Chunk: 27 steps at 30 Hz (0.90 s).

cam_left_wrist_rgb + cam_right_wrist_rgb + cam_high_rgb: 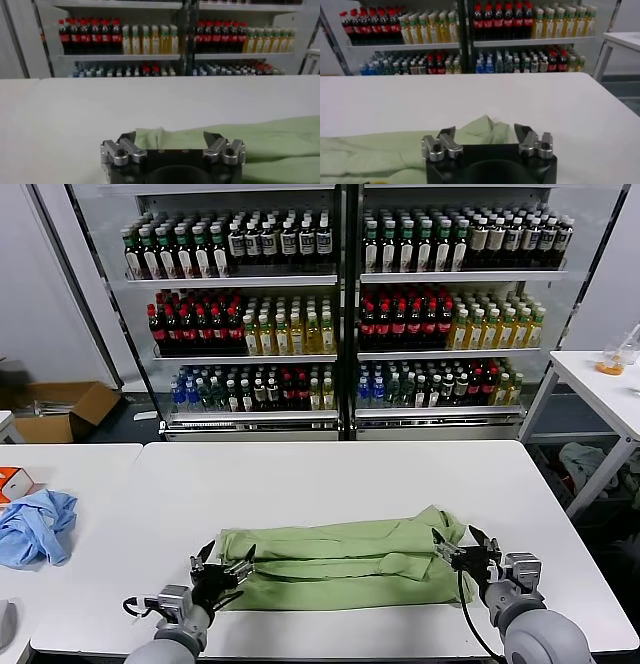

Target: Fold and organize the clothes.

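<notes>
Light green shirt [340, 562]: soft matte cotton, folded lengthwise into a long, low band with rounded creases running end to end and a small bunched peak at its right end; lies flat on the smooth white tabletop [330, 474], near the front edge. Left tool [222, 567]: black body, metal-knuckled links, dark tapered fingers spread apart, holding nothing, at the shirt's left end with cloth showing between the fingers in the left wrist view [172, 145]. Right tool [466, 548]: same build, fingers likewise parted and empty, at the shirt's right end by the bunched fabric [490, 131]. Light blue cloth [35, 526]: crumpled, on the adjoining tabletop to the left, well apart. Behind: glass-fronted cooler [345, 304], shelved bottles in rows.
</notes>
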Tool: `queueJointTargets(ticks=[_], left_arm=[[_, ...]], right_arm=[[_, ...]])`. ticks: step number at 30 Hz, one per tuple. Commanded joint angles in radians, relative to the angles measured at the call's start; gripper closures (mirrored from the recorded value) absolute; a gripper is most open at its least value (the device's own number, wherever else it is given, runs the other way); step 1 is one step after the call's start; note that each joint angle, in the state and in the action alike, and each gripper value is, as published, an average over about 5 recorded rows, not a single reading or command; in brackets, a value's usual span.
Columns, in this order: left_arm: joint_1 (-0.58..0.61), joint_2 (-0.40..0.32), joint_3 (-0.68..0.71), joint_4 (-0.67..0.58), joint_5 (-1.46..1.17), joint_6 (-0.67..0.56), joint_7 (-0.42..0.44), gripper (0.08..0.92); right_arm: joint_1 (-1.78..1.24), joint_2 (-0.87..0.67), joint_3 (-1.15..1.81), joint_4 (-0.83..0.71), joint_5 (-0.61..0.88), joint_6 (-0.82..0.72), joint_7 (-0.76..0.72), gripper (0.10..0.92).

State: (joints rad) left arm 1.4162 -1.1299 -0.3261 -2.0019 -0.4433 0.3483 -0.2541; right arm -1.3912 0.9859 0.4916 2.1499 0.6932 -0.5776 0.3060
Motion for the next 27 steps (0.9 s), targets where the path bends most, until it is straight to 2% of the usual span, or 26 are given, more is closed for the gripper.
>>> queueJointTargets(ticks=[1,5,15,21,27], left_arm=[[-0.013,-0.102,0.019,0.091,0.116,-0.005,-0.016,0.179],[-0.010,-0.107,0.019,0.102,0.104,0.000,-0.019,0.243],[0.004,-0.099,-0.021,0.095,0.033,0.003,-0.015,0.536],[0.004,-0.050,-0.081,0.094,-0.021,-0.007,0.004,0.709],[0.013,0.026,-0.197,0.111,-0.086,-0.029,0.023,0.868]], right_arm=[[0.004,-0.007,-0.004,-0.004,-0.007,0.001,-0.003,0.206],[0.007,-0.005,-0.010,-0.007,-0.006,0.001,-0.003,0.203],[0.022,-0.012,-0.015,-0.012,0.003,0.001,-0.001,0.203],[0.025,-0.013,-0.013,-0.010,0.004,0.001,-0.001,0.203],[0.024,-0.015,-0.004,-0.008,0.005,0.004,-0.003,0.203]])
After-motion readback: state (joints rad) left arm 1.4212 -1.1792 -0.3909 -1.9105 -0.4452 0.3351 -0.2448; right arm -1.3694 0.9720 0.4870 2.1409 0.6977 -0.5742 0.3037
